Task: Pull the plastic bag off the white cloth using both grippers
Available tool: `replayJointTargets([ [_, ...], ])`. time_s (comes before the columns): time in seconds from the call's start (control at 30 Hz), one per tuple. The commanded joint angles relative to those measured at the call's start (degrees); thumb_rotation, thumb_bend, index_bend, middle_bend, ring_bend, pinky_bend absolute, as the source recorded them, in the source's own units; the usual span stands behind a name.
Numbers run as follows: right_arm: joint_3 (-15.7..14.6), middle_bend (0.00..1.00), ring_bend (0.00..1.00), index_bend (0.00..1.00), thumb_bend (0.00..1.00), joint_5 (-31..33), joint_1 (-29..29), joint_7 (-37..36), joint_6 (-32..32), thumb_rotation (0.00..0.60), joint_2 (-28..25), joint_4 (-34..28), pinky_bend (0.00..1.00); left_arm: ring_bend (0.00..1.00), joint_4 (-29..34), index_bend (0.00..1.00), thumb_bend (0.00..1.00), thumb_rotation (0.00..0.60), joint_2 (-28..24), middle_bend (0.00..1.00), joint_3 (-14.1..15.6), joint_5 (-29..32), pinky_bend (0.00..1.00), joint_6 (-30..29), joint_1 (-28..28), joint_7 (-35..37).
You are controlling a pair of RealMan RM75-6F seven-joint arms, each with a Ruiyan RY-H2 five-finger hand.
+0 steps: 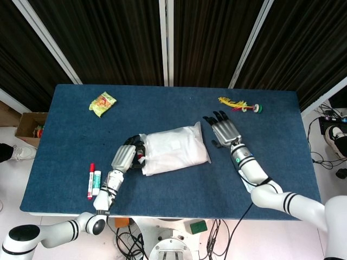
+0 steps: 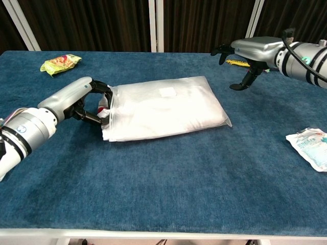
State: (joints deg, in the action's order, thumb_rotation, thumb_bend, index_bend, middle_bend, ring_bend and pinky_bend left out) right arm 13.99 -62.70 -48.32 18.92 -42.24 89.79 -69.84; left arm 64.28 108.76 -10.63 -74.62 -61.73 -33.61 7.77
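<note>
Near edge: red and green markers point(image 1: 93, 181) lying side by side at the left front of the table point(image 1: 179, 189); small printed packet point(image 2: 309, 147) at the right front.
Left hand point(image 2: 88, 100): curled around the open mouth of the plastic bag point(image 2: 163, 109), pinching the white cloth that sticks out there.
Bag and contents: lying flat mid-table, mouth toward the left hand, sealed end to the right; white cloth point(image 1: 172, 147) filling it, partly sticking out of the mouth; a small red item just beside the mouth, identity unclear.
Right hand point(image 2: 244, 53): raised above the table beyond the bag's far right corner, fingers spread, holding nothing, apart from the bag.
Far side: yellow snack pouch point(image 1: 102, 103) at back left, feathered shuttlecock point(image 1: 240, 104) at back right.
Risk: with only the left hand holding, likely to drag bag and cloth together across the table instead of separating them.
Risk: right hand probably needs the sealed end while the cloth is pinned; a grip through the film onto the cloth would likely keep both locked together.
Risk: thin film may slip or tear under a hard pull.
</note>
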Motion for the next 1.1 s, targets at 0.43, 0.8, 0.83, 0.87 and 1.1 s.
replayJointTargets([
  [0.43,-1.48,0.19,0.0,0.24,0.3,-0.29,-12.29,2.65,11.02,0.6,14.49,24.64,0.01,0.09,-0.97,0.76,0.53,0.6,-0.2,0.32,-0.52,0.56,0.12,1.05,-0.23,0.24],
  [0.8,-2.59,0.26,0.04,0.4,0.37,-6.29,-11.64,-7.0,8.61,0.6,15.79,29.29,0.05,0.09,-1.72,0.76,0.53,0.6,0.0,0.31,-0.42,0.15,0.12,1.19,-0.3,1.01],
  [0.83,-2.71,0.27,0.04,0.41,0.37,-6.65,-11.67,-7.31,8.53,0.6,15.72,29.41,0.05,0.09,-1.74,0.76,0.53,0.6,0.02,0.31,-0.42,0.11,0.12,1.16,-0.3,1.03],
  [0.87,-2.87,0.27,0.05,0.43,0.38,-7.02,-11.68,-7.53,8.44,0.6,15.69,29.54,0.05,0.09,-1.78,0.76,0.53,0.6,0.04,0.31,-0.41,0.1,0.12,1.16,-0.3,1.03],
  [1.1,-3.34,0.32,0.06,0.59,0.43,-8.0,-11.4,-8.68,8.26,0.6,16.39,31.36,0.07,0.09,-2.38,0.76,0.53,0.6,0.26,0.31,-0.37,0.34,0.12,1.6,-0.31,1.02],
])
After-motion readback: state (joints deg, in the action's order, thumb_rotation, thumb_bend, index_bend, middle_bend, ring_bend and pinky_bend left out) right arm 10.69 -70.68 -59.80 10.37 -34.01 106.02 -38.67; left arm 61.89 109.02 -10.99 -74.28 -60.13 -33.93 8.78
